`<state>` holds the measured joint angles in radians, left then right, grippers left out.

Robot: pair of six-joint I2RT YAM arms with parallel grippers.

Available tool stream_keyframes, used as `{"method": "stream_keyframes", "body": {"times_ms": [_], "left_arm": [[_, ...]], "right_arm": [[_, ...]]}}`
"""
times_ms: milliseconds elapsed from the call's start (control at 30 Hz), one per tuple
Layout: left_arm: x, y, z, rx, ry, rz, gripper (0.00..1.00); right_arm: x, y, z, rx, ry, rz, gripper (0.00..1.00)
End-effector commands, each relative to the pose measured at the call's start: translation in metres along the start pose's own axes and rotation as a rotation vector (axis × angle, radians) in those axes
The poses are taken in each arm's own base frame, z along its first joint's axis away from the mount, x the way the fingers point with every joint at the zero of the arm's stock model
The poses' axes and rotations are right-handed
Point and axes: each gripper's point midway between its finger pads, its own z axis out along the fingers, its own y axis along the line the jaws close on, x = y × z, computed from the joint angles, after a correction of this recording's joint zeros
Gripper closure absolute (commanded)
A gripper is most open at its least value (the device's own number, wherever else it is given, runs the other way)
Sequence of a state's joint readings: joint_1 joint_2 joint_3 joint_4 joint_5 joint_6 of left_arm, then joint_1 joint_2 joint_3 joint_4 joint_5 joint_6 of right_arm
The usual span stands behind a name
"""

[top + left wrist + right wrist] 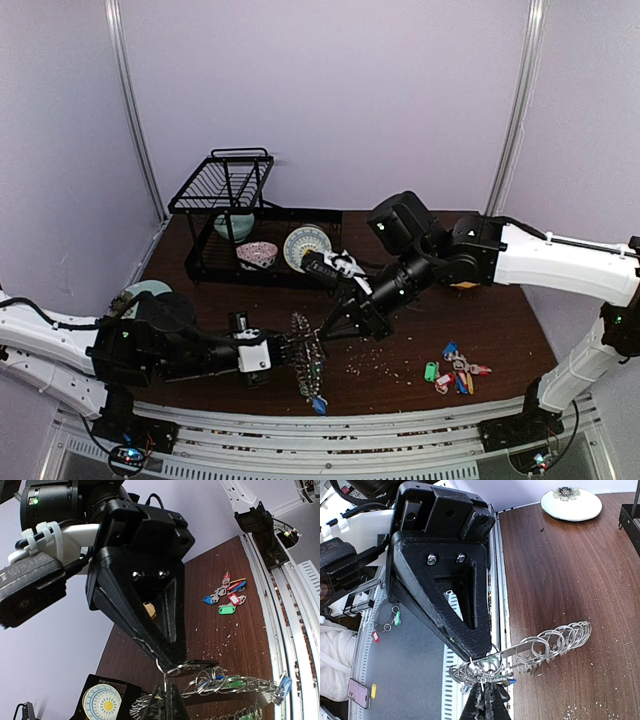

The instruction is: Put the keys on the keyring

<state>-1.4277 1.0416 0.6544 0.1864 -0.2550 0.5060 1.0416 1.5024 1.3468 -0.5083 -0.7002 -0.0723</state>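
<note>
The keyring stands on edge near the table's front, a dark flat ring hung with silver rings and blue and green tags. My left gripper is shut on its rim; the left wrist view shows the pinch and the ring running right. My right gripper is at the ring's upper rim. In the right wrist view it is shut on a small silver piece among the rim's rings. I cannot tell whether that piece is the keys.
A loose heap of coloured tags and silver metal bits lies front right, also in the left wrist view. A black dish rack with a yellow-patterned plate stands at the back. A white plate sits on the table. Crumbs lie scattered.
</note>
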Motion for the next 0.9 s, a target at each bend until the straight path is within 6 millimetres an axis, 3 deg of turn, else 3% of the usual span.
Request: {"method": "stream_keyframes", "body": {"times_ms": [0, 167, 300, 467, 533, 767, 867], "left_arm": [[-0.035, 0.025, -0.009, -0.085, -0.132, -0.044, 1.00], [-0.023, 0.018, 0.002, -0.072, -0.075, -0.033, 1.00], [-0.021, 0.024, 0.001, -0.111, -0.064, -0.044, 1.00], [-0.012, 0.023, 0.005, -0.118, -0.021, -0.049, 1.00], [-0.009, 0.025, 0.005, -0.133, -0.003, -0.050, 1.00], [-0.002, 0.035, 0.001, -0.187, 0.035, -0.059, 1.00], [-0.005, 0.038, -0.001, -0.194, 0.019, -0.078, 1.00]], "right_arm": [[0.018, -0.017, -0.006, 0.062, 0.049, 0.056, 1.00], [0.012, -0.009, -0.007, 0.020, 0.033, 0.047, 1.00], [0.015, -0.008, -0.007, 0.019, 0.043, 0.044, 1.00], [0.002, 0.016, -0.015, -0.092, -0.013, -0.016, 1.00], [0.003, 0.017, -0.019, -0.080, -0.020, -0.025, 1.00], [0.046, -0.013, -0.014, 0.041, 0.062, 0.102, 1.00], [0.076, -0.028, -0.004, 0.098, 0.114, 0.186, 1.00]]}}
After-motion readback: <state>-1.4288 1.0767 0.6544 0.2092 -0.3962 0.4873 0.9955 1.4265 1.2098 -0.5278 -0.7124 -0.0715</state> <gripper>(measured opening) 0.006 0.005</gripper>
